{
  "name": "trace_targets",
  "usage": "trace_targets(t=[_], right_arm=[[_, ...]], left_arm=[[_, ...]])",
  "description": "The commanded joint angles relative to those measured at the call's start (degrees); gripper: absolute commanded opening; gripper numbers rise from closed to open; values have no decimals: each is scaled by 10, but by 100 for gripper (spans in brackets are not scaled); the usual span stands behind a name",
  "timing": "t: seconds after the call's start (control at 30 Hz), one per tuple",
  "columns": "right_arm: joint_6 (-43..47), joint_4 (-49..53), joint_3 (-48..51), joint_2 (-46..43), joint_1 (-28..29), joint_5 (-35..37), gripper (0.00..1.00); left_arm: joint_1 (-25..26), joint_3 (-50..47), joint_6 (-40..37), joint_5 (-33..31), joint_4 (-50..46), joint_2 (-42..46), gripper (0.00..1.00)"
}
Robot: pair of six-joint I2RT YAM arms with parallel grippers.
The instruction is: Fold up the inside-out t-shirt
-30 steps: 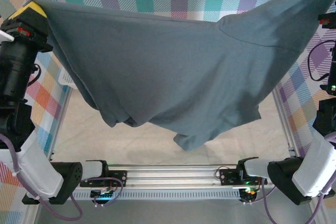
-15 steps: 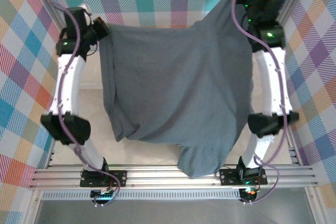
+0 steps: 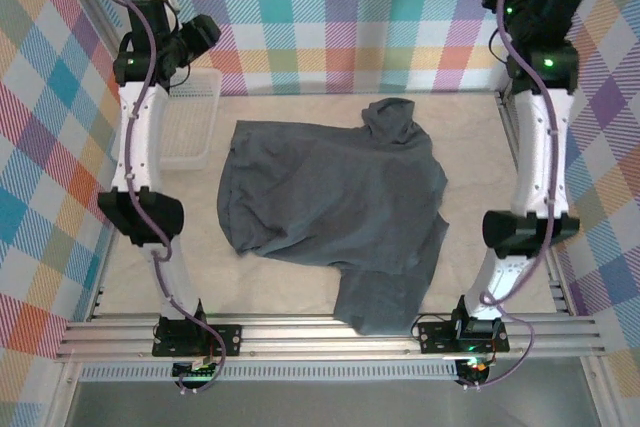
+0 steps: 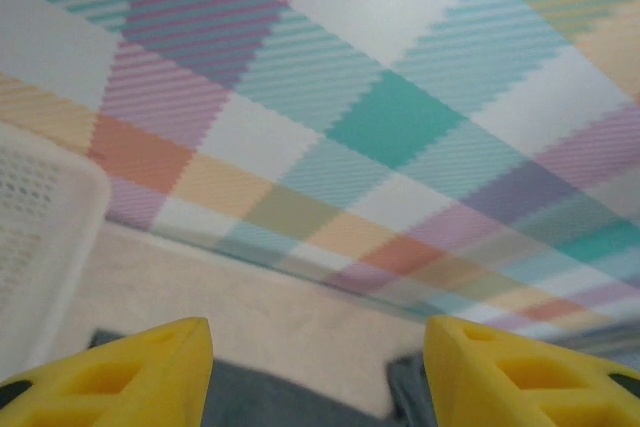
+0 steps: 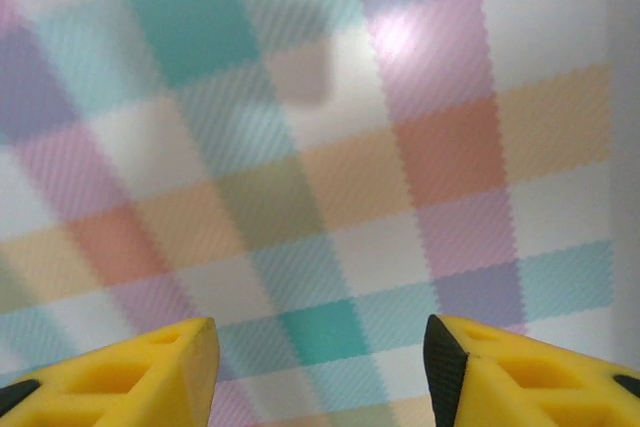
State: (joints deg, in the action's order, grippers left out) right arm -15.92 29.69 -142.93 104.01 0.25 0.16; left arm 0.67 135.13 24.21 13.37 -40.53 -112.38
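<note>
The inside-out t-shirt [image 3: 330,197] lies loose on the worktop [image 3: 480,147], roughly mid-surface, touched by neither arm. It is plain slate-grey soft knit, spread in an irregular shape with rumpled ridges. One lobe is bunched up at its far edge, and a flap at the near right reaches the aluminium rail [image 3: 300,332]. Collar, sleeves and hem cannot be told apart among the folds, nor which face of the fabric is outward. A white plastic lattice basket [image 3: 190,127] stands at the far left, just beside the shirt; the left arm crosses part of it. The left jaws stand open and empty, their yellow fingertips [image 4: 140,372] well apart, above a dark strip of shirt cut off by the lower edge of the left wrist view. The right jaws are likewise open and gripping nothing, with yellow fingertips [image 5: 150,367] facing a blurred pastel-checked backdrop [image 5: 300,147]. Both arms are raised high at the far corners.
</note>
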Motion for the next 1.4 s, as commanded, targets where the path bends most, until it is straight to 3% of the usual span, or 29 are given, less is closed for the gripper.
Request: trace_targets(t=[0.0,0.1,0.17,0.27,0.37,0.43,0.47,0.7,0.8,1.0,1.23,1.37], right_arm=[[-34,113,42,-67,7,-115,56],[-49,160,203,-149,7,-188,53],[-104,102,378,-224,8,-235,47],[-197,-3,633,-306,28,-237,33],[-223,-5,741,-289,60,-224,11],[-215,6,761,-243,72,-206,0],[-212,9,766,-213,72,-187,0],[-212,-14,723,-24,72,-108,0],[-214,-13,673,45,72,-75,0],[-220,34,531,178,68,-42,0],[-209,73,365,291,51,-60,0],[-173,137,197,366,44,-69,0]], left_arm=[[77,-122,-6,12,6,99,58],[156,-281,-23,-43,45,179,55],[195,-375,-25,-72,68,209,49],[225,-461,-11,-92,68,210,33],[229,-518,7,-110,68,194,0],[230,-535,16,-135,65,175,0],[228,-533,24,-152,55,157,0],[202,-497,68,-178,49,28,0],[186,-464,87,-161,51,-33,0],[160,-363,122,-133,31,-151,0],[131,-248,134,-101,17,-234,0],[117,-172,130,-89,1,-253,0]])
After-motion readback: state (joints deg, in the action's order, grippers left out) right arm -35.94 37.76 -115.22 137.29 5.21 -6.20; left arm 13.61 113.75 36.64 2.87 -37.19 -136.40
